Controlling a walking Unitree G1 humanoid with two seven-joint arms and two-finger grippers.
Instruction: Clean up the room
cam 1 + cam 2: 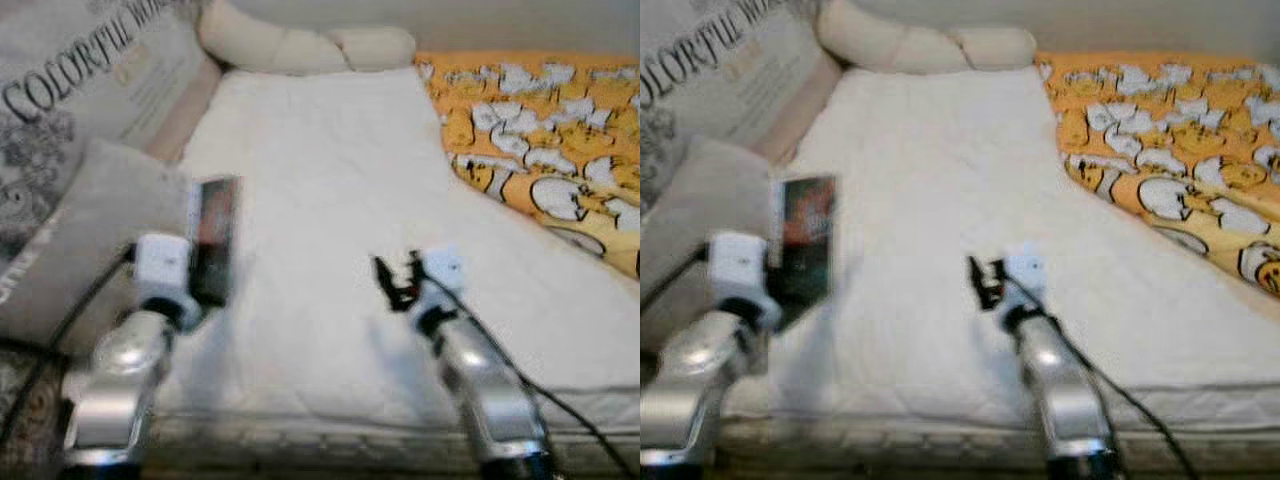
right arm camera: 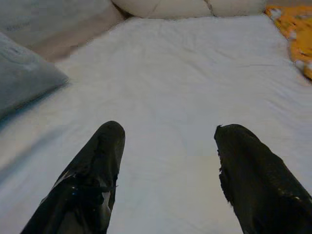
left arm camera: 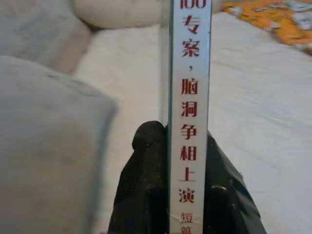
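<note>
My left gripper (image 1: 205, 285) is shut on a thin book (image 1: 213, 235), held upright over the left side of the white bed (image 1: 330, 180). In the left wrist view the book's white spine (image 3: 190, 97) with red Chinese characters stands between the two black fingers (image 3: 146, 180). My right gripper (image 1: 393, 283) hovers over the middle of the bed, open, with nothing between its fingers (image 2: 95, 180). The eye views are blurred.
A grey pillow (image 1: 95, 230) lies at the bed's left edge, with a printed cushion (image 1: 70, 90) behind it. A cream bolster (image 1: 300, 45) runs along the head of the bed. An orange patterned blanket (image 1: 550, 140) covers the right side.
</note>
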